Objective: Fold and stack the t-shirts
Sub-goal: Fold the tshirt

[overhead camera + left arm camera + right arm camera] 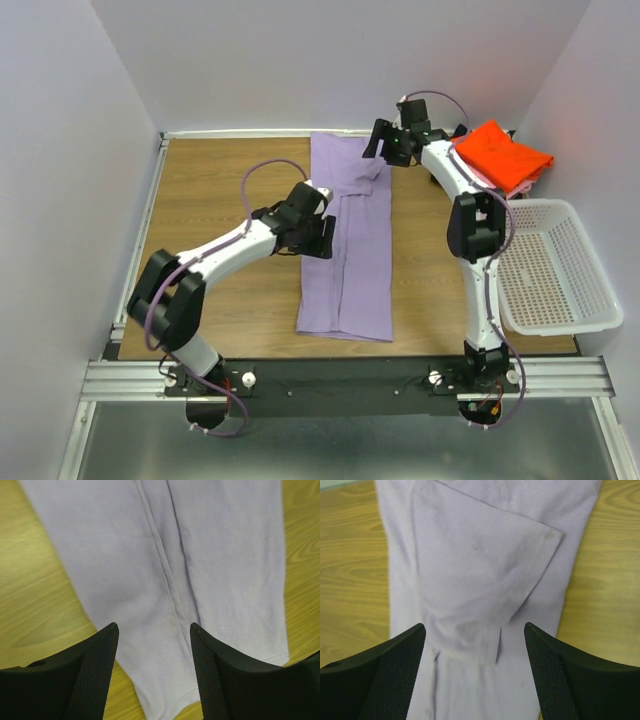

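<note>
A lavender-purple t-shirt (350, 240) lies on the wooden table as a long narrow strip with both sides folded in; it also shows in the left wrist view (165, 560) and the right wrist view (480, 565). A sleeve flap (485, 575) lies folded over its far end. My left gripper (322, 238) is open and empty above the strip's left edge near the middle. My right gripper (385, 150) is open and empty above the far right end of the shirt. A folded orange-red shirt (503, 155) sits on a pink one (522, 186) at the far right. The dark grey shirt is hidden.
A white mesh basket (585, 300) stands empty at the right edge of the table. Grey walls close in the table on the left, back and right. Bare wood (220, 180) lies left of the purple shirt.
</note>
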